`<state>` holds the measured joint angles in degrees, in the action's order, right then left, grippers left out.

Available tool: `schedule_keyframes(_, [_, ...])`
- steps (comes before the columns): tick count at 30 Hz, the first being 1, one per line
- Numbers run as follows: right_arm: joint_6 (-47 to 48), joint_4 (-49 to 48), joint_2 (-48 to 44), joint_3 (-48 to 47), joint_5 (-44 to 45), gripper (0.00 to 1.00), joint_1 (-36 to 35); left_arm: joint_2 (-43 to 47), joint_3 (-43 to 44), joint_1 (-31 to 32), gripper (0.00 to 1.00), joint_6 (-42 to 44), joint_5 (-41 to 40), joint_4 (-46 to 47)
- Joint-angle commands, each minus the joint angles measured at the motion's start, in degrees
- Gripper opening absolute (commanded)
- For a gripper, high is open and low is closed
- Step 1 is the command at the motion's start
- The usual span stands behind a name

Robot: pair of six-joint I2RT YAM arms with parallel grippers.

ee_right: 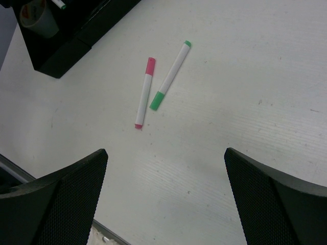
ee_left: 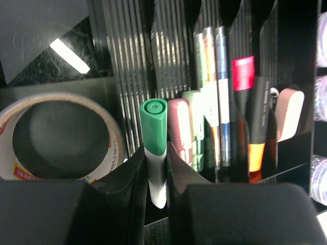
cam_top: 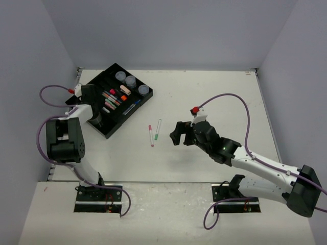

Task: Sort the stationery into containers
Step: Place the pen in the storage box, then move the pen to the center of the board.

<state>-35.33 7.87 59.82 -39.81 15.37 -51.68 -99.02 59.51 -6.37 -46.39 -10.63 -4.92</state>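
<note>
Over the near-left end of the black tray (cam_top: 113,131), my left gripper (ee_left: 156,168) is shut on a green-capped white marker (ee_left: 154,127), held upright between the jaws. The tape ring (ee_left: 56,138) lies just left of it, and several markers and pens (ee_left: 219,97) fill the slots to its right. Three round jars (cam_top: 131,80) sit at the tray's far end. A pink pen (ee_right: 144,93) and a green pen (ee_right: 170,75) lie side by side on the table. My right gripper (ee_right: 166,194) hovers open just short of them, with nothing between its fingers.
The tray (ee_right: 61,56) shows at the top-left corner of the right wrist view. Purple cables loop beside both arms. The white table's left edge (cam_top: 76,92) runs close beside the tray and the left arm.
</note>
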Motion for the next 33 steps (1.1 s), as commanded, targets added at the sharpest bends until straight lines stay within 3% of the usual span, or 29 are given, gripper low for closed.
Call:
schedule_keyframes(1, [0.60,-0.76,1.18,-0.75,-0.32,0.99,0.18,2.00,-1.02,-0.31,0.22,-1.43,-0.78,3.68])
schedule_keyframes(6, [1.00,-0.67,2.68,-2.00,-1.41,0.99,0.20,6.05,-1.65,-0.31,0.41,-1.10,-0.17,3.83])
schedule_keyframes(9, [1.31,-0.67,4.01,-3.19,-2.63,0.99,0.18,8.73,-1.40,-0.31,0.59,-1.06,0.20,3.59])
schedule_keyframes(15, [0.50,0.72,8.43,-8.38,-2.99,0.99,0.62,16.78,-1.62,-0.39,0.64,-0.72,4.00,2.12])
schedule_keyframes(18, [-1.82,8.65,19.00,-18.66,-3.56,0.99,1.94,28.01,-3.96,-0.07,0.73,-0.02,9.64,2.36])
schedule_keyframes(20, [-3.71,14.14,26.93,-25.81,-2.26,0.96,2.11,34.62,-6.44,1.48,0.90,2.50,11.79,1.63])
schedule_keyframes(22, [-5.26,19.59,35.87,-33.21,0.16,0.90,2.11,42.68,-8.47,2.16,0.99,5.19,13.74,-0.84])
schedule_keyframes(29, [-9.97,21.97,49.44,-41.67,0.44,0.63,2.11,57.95,-11.59,2.15,1.00,14.09,14.39,-12.80])
schedule_keyframes(33, [-10.69,20.37,54.06,-43.80,-1.62,0.56,1.86,61.12,-12.80,2.15,1.00,17.73,15.40,-15.83])
